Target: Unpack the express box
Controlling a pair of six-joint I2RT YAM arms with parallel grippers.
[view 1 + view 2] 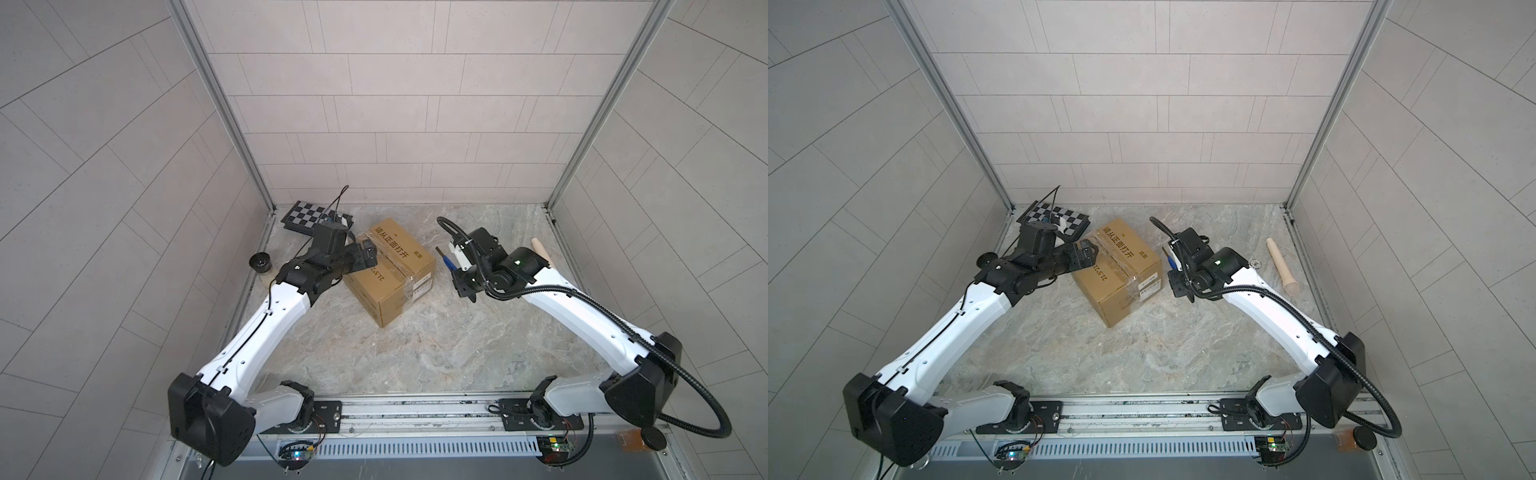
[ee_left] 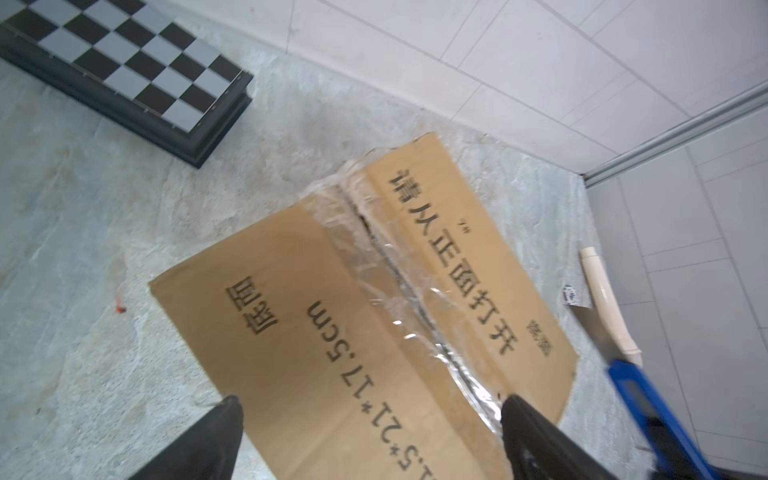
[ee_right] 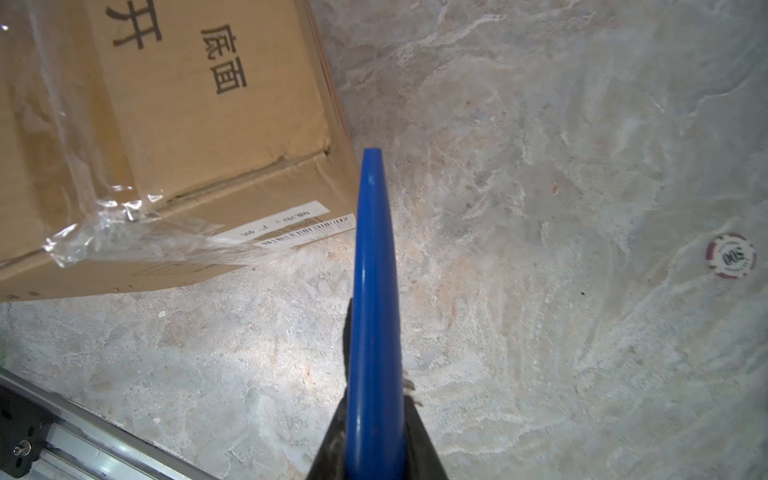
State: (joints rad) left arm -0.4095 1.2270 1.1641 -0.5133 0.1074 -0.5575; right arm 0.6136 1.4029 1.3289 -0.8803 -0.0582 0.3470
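Both top views are evenly and brightly lit by diffuse light, and only soft, faint shadows are cast on the grey marbled stone tabletop [image 1: 415, 340] beside the brown corrugated cardboard box [image 1: 386, 291]. Straight tile joints are bowed towards the edges by the wide lens. In the left wrist view the box print is slightly smeared and glare is thrown off the clear tape [image 2: 432, 291]. In the right wrist view the close blue plastic-handled utility knife [image 3: 374, 291] is rendered soft, and a pale bright patch is seen on the tabletop.
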